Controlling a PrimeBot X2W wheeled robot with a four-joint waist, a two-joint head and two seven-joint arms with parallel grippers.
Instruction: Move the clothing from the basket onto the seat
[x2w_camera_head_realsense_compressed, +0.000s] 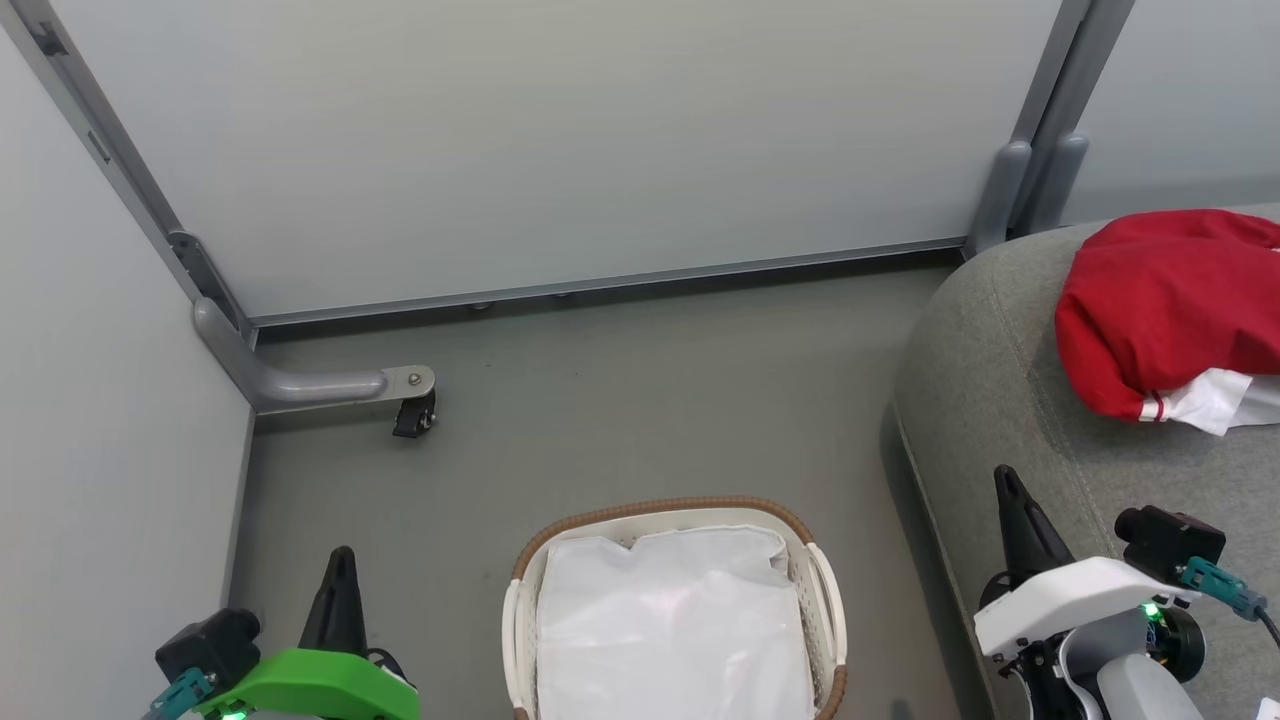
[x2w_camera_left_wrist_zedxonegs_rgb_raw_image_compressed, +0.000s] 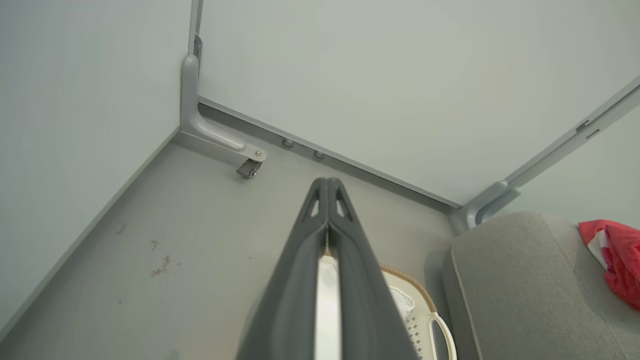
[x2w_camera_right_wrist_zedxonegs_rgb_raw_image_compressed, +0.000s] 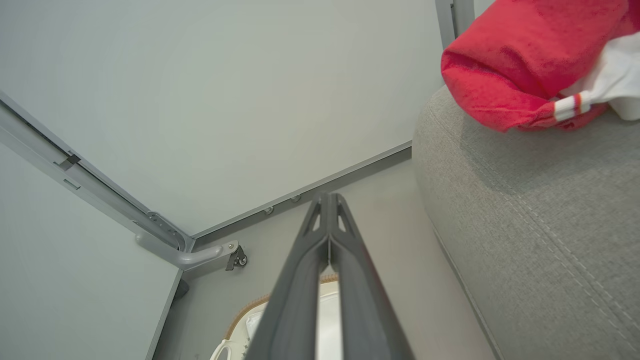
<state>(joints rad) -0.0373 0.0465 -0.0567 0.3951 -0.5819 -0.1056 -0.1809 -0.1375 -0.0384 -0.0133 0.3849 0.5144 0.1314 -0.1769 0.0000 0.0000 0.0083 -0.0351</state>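
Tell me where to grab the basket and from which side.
Probably the right handle: a slim loop standing off the basket wall, nearest the right end effector. Come down from above and close across the loop; the liner covers the inside.

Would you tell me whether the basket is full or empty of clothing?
Empty: the basket shows just its white liner; red clothing lies on the sofa.

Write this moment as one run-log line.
clothing: on seat | basket: liner showing | left gripper: shut, empty | right gripper: shut, empty
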